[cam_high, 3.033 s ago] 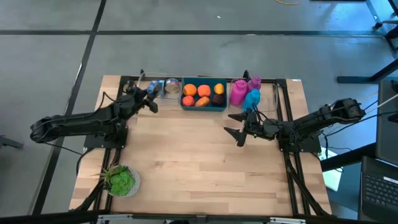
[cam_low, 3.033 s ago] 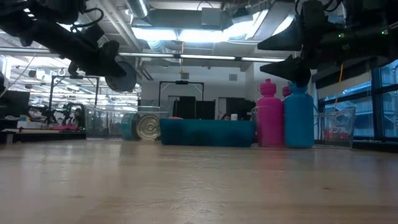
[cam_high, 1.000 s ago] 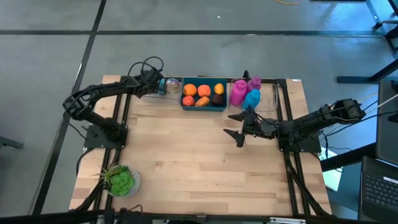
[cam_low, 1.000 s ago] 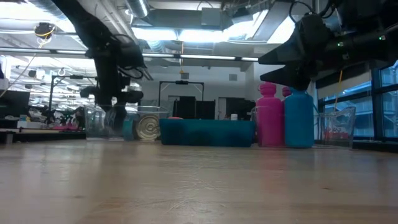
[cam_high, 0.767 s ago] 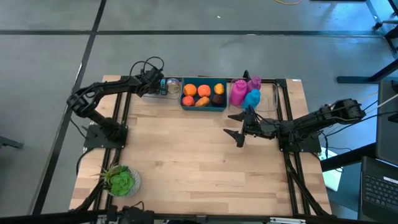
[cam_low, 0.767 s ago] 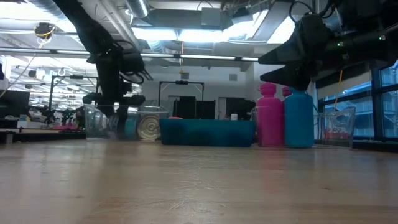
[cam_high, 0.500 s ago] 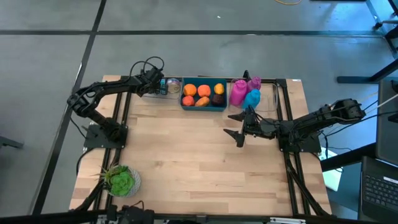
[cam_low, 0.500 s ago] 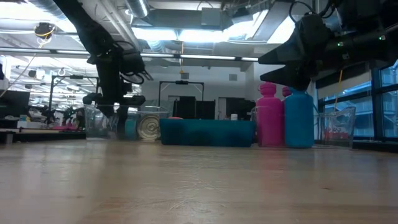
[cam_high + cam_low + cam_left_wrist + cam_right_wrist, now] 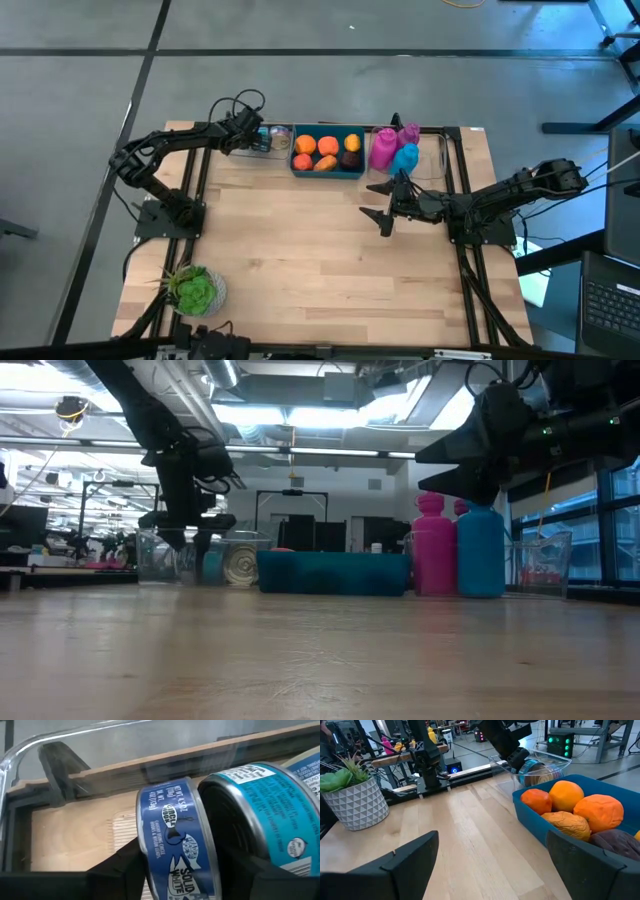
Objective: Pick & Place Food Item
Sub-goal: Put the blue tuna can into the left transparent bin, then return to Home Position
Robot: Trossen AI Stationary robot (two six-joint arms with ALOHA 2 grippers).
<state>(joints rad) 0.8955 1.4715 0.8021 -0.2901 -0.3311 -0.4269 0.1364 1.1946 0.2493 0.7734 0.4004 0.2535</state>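
Note:
A dark blue fish can (image 9: pixel 175 845) stands on its rim inside a clear container (image 9: pixel 30 750) at the table's far edge. It sits against a lighter blue can (image 9: pixel 260 815). My left gripper (image 9: pixel 257 138) reaches slanting down into the container, open, with one finger on each side of the dark can. My right gripper (image 9: pixel 378 205) hovers open and empty over the table's right half, near the bottles. A blue bin (image 9: pixel 296 166) next to the container holds oranges (image 9: pixel 565 795) and other fruit. My left gripper's fingers (image 9: pixel 125 867) stand beside the dark blue can's two flat ends (image 9: pixel 144 845), coming slanting down from the near left. Whether they touch the can, I cannot tell. The can stands on its rim on the container's floor.
A pink bottle (image 9: pixel 382 148) and a blue bottle (image 9: pixel 404 160) stand right of the bin, inside another clear container (image 9: pixel 432 155). A potted plant (image 9: pixel 195 290) sits at the near left corner. Bare wood fills the middle of the table.
My left gripper has sunk a little into the clear container at the far edge, and its fingers have moved apart around the dark blue can. The can now stands on the container's floor. My right arm has kept still.

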